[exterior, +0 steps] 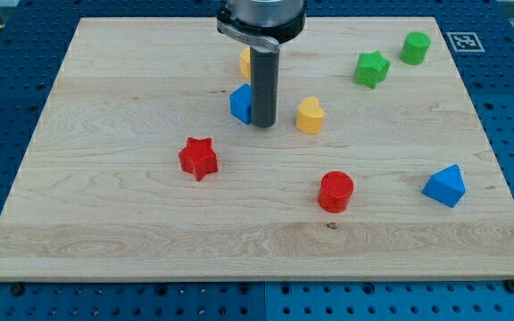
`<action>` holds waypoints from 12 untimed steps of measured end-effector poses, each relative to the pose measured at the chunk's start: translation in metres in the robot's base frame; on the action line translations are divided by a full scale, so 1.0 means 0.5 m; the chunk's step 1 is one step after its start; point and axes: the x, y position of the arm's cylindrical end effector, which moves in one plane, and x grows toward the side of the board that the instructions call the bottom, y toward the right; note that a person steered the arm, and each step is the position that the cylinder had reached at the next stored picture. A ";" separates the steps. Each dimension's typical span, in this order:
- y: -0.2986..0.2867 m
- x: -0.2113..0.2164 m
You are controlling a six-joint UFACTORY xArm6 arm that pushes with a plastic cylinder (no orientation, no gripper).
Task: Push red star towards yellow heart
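Red star (198, 158) is what we must move, and it lies left of the desk's middle, well apart from the yellow heart (310, 116), which sits up and to the view's right of it. Going by size, the wooden desk (105, 223) fills most of the view, and over its top centre hangs our dark rod, whose end, our tip (264, 124), rests between the blue block (241, 103) just at its left and the yellow heart at its right. The tool has no jaws to open or close and it holds nothing. Among the smaller pieces we see a blue pyramid-like block (444, 185) at the view's right, a red cylinder (335, 191) below the heart, a green star (372, 68) and a green cylinder (415, 47) at the upper right, and an orange-yellow block (245, 61) half hidden behind the rod. We judge the task barely begun: our tip is above and right of the star, not touching it, so we must first get round to the star's lower left before any push.
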 end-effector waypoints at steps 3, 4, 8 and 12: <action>-0.185 0.047; -0.322 0.052; -0.178 0.112; -0.172 0.178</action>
